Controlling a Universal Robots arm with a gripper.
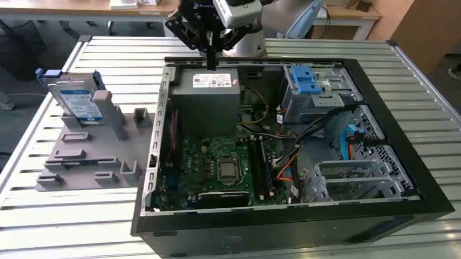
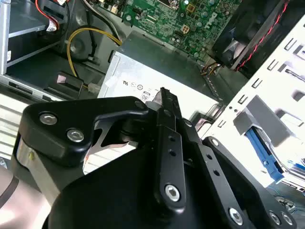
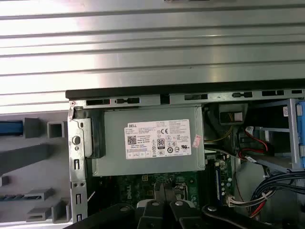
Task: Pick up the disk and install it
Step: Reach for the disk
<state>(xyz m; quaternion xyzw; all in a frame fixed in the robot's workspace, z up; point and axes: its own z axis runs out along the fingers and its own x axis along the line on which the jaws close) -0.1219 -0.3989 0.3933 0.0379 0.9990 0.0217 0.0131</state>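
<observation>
The disk (image 1: 78,101) stands on edge in a grey slotted holder (image 1: 90,156) on the table, at the exterior view's left. It is silver-grey with a white-and-blue label and a blue frame. My gripper (image 1: 211,65) hangs over the back edge of the open computer case (image 1: 288,216), above the power-supply box (image 1: 209,96), well away from the disk. Its two black fingers (image 2: 166,102) are pressed together with nothing between them. In the first wrist view the fingers (image 3: 164,193) point at the motherboard edge below the power-supply box (image 3: 152,140).
Inside the case sit a green motherboard (image 1: 219,164), a metal drive cage with a blue latch (image 1: 311,82), loose cables (image 1: 288,145) and a lower metal cage (image 1: 353,178). The table (image 1: 86,216) is ribbed metal. Desks stand behind it.
</observation>
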